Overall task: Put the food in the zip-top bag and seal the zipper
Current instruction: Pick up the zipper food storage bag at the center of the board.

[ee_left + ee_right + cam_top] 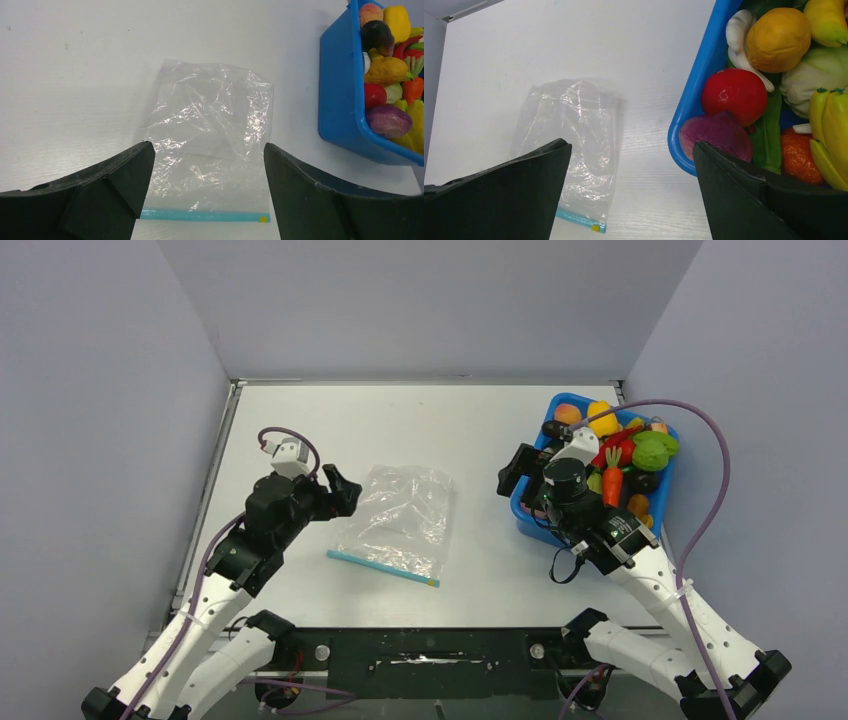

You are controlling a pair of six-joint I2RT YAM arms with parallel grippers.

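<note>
The clear zip-top bag (396, 517) lies flat and empty in the middle of the table, its light blue zipper (382, 567) along the near edge. It also shows in the left wrist view (210, 135) with the zipper (202, 216), and in the right wrist view (574, 140). The toy food (625, 455) is piled in a blue bin (527, 508) at the right; a purple piece (716, 135) and a red round fruit (734, 95) lie near its corner. My left gripper (340, 490) is open, just left of the bag. My right gripper (520, 472) is open at the bin's left edge.
Grey walls close in the table on the left, back and right. Purple cables loop off both arms. A black rail (430, 650) runs along the near edge between the arm bases.
</note>
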